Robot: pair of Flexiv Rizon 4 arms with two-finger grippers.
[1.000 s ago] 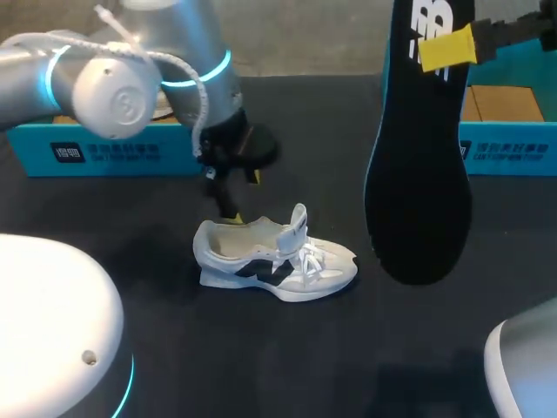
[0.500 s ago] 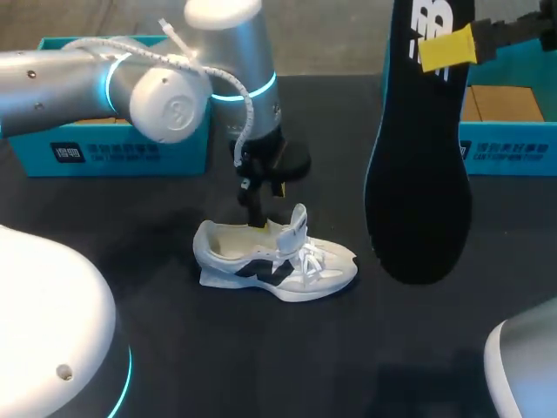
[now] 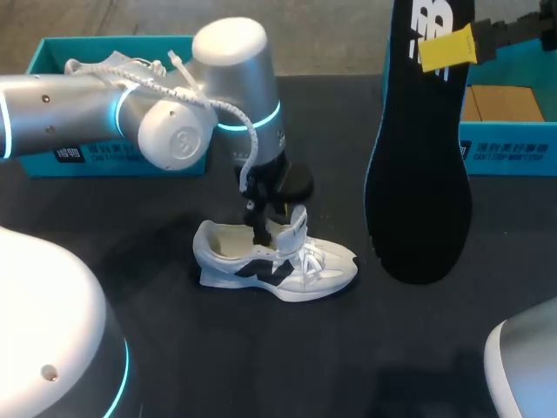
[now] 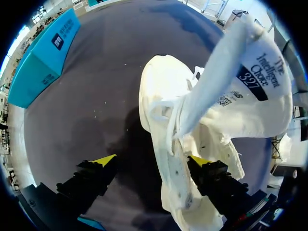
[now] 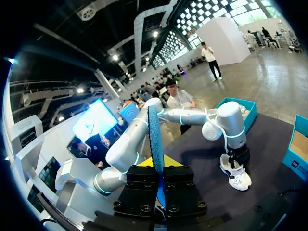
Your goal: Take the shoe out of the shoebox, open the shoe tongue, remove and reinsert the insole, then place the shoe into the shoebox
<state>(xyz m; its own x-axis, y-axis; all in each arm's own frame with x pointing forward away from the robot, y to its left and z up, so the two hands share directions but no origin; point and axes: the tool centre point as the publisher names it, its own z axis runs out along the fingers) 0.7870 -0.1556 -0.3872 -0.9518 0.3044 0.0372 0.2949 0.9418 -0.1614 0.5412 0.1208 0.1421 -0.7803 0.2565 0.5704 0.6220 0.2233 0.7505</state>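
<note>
Head view: the shoe (image 3: 277, 259) is seen upright on the table (image 3: 261, 366) with the left gripper (image 3: 260, 230) at its collar. Right of the shoe, the insole (image 3: 420, 174), its logo cut off, is pinched by the right gripper (image 3: 446, 45). Left wrist view: fingers are spread wide, nothing gripped, the shoe's side wall between them, and a printed label is carried on the raised tongue (image 4: 240, 86). Right wrist view: the insole is seen edge-on, its print hidden.

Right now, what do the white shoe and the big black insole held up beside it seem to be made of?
Shoe: soft, matte white fabric or mesh, it seems, with black side panels that may be synthetic leather; its tongue bends limply.
Insole: likely foam with a matte black cloth top; no shine, and a blue edge shows in the right wrist view.
</note>
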